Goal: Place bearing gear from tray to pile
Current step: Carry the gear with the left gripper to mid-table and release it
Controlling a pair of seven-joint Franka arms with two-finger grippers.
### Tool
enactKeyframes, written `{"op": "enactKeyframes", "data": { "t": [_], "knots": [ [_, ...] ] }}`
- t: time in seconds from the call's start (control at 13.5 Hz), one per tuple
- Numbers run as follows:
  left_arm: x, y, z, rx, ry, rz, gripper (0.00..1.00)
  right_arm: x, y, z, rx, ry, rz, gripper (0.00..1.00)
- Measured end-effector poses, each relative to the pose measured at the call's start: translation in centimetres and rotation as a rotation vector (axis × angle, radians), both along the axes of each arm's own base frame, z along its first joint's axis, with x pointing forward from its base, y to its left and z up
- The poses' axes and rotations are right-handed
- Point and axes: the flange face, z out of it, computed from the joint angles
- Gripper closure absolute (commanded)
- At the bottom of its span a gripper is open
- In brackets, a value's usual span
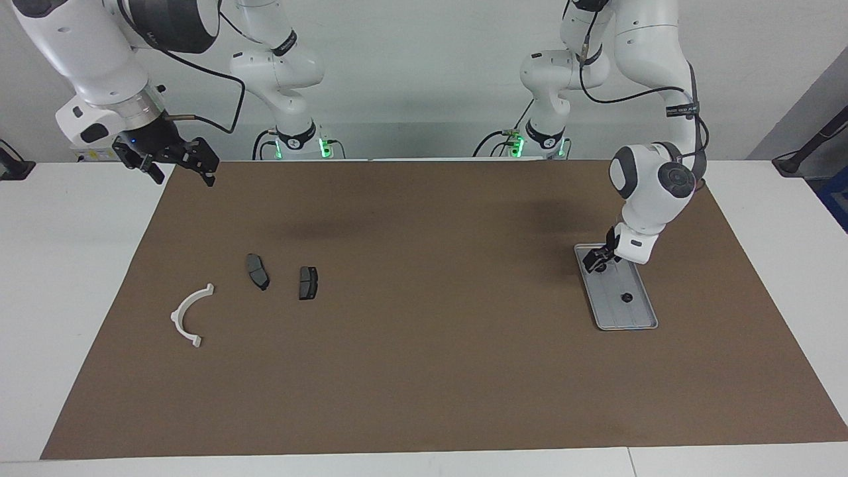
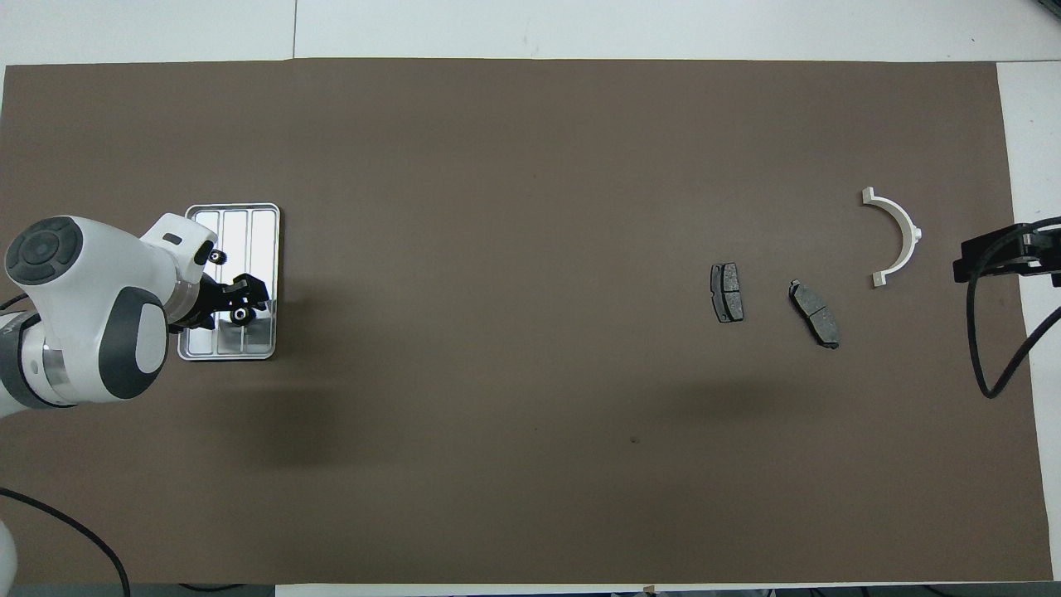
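Observation:
The silver ribbed tray (image 1: 636, 315) lies toward the left arm's end of the table and also shows in the overhead view (image 2: 261, 232). One small dark bearing gear (image 1: 624, 297) lies on it (image 2: 220, 259). A second small round gear (image 1: 599, 267) sits at the tray's end nearer the robots (image 2: 240, 314). My left gripper (image 1: 599, 260) is down at this second gear (image 2: 240, 303). The pile lies toward the right arm's end: a white semicircular bracket (image 1: 191, 315) and two dark brake pads (image 1: 257, 271) (image 1: 308, 283). My right gripper (image 1: 179, 169) waits open, raised over the mat's short edge.
A brown mat (image 1: 424, 371) covers most of the white table. In the overhead view the bracket (image 2: 899, 236) and the brake pads (image 2: 727, 292) (image 2: 814, 313) lie apart from each other. The right gripper (image 2: 970, 259) shows at that view's edge, trailing a black cable.

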Motion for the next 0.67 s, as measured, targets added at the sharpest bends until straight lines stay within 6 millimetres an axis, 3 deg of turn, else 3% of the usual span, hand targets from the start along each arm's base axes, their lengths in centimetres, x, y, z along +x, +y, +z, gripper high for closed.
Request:
{"op": "enactKeyframes", "data": {
  "t": [0.45,0.67],
  "knots": [
    [0.05,0.09,-0.69,0.001,0.001,0.002,0.23,0.00,0.00,0.00,0.000,0.000,0.000,0.00],
    [0.07,0.06,-0.69,0.000,0.000,0.001,0.56,0.00,0.00,-0.02,0.000,0.000,0.000,0.00]
  ]
}}
